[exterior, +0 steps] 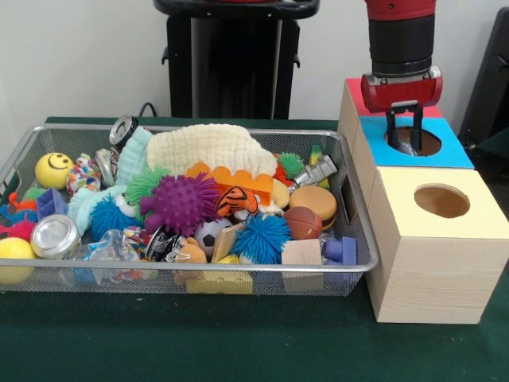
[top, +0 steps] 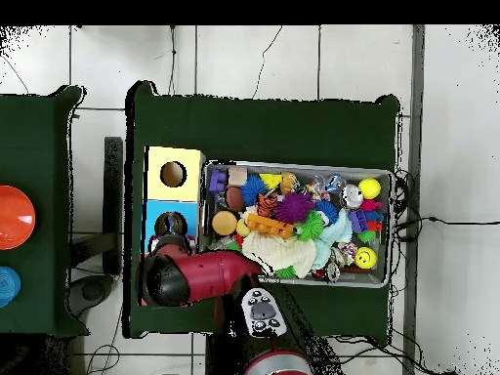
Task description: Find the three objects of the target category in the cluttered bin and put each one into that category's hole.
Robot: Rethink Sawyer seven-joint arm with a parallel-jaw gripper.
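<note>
Jaws (exterior: 404, 137) spread over round hole (exterior: 414, 142), blue-topped wooden box (exterior: 457, 153).

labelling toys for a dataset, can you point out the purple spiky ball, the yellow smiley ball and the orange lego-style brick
purple spiky ball (exterior: 180, 203), front view, centre of its body
yellow smiley ball (exterior: 53, 169), front view, on the face
orange lego-style brick (exterior: 238, 180), front view, its long front side

No readable text, labels, brands or numbers showed anywhere; the only sign was a smiley face on the yellow ball (exterior: 53, 169).
</note>
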